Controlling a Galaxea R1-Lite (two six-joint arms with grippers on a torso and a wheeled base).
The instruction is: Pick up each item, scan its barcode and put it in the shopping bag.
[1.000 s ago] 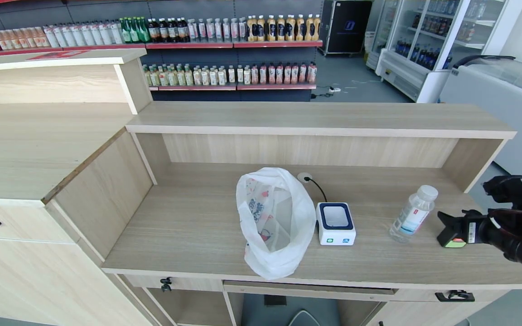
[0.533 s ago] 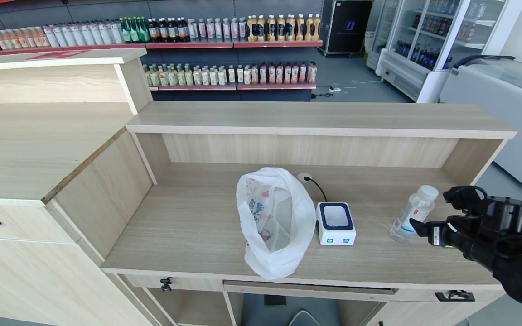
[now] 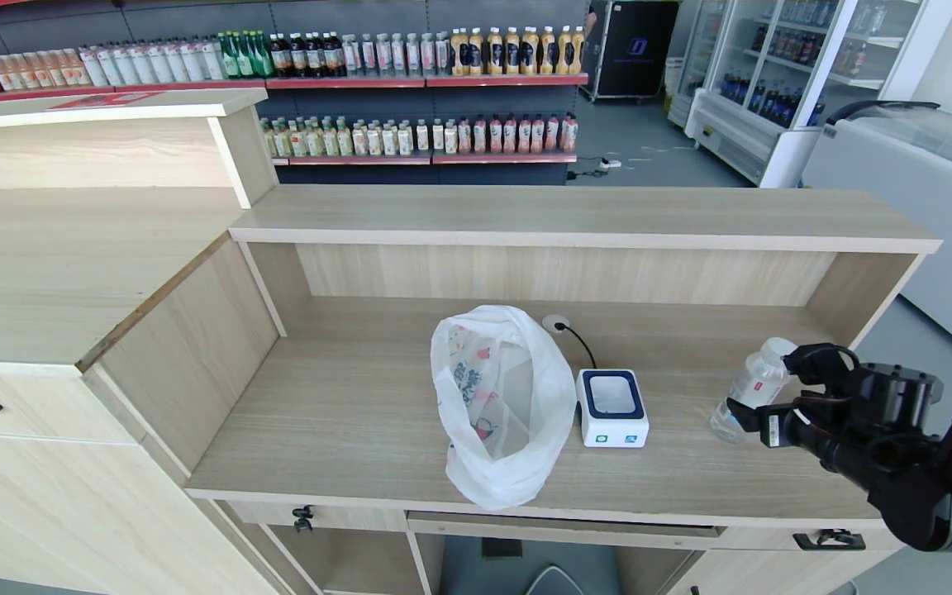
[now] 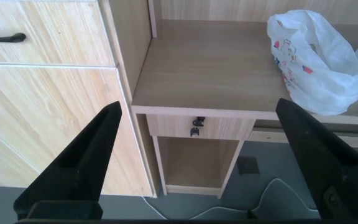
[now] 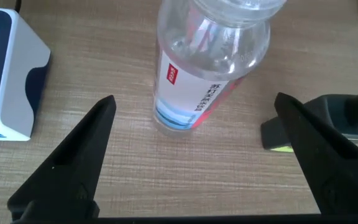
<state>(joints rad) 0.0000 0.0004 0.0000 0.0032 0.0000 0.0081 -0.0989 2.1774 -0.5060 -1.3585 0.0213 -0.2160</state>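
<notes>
Water bottle (image 3: 750,390) stands on its base at the right end of the counter (image 3: 344,413), just right of the scanner (image 3: 612,406), with the shopping bag (image 3: 502,405) on the scanner's far side. My right claw (image 5: 196,104) is spread wide with nothing in it. From my wrist, the bottle sits dead ahead, centred in the gap, and neither finger touches it. Its long axis runs up and down, so my fingers flank it from the side, across the label. My left claw (image 4: 199,106) is released too, out in front of the counter's left end and well apart from the bottle, so my right arm is plainly nearer. I judge a short push forward, then a squeeze.
</notes>
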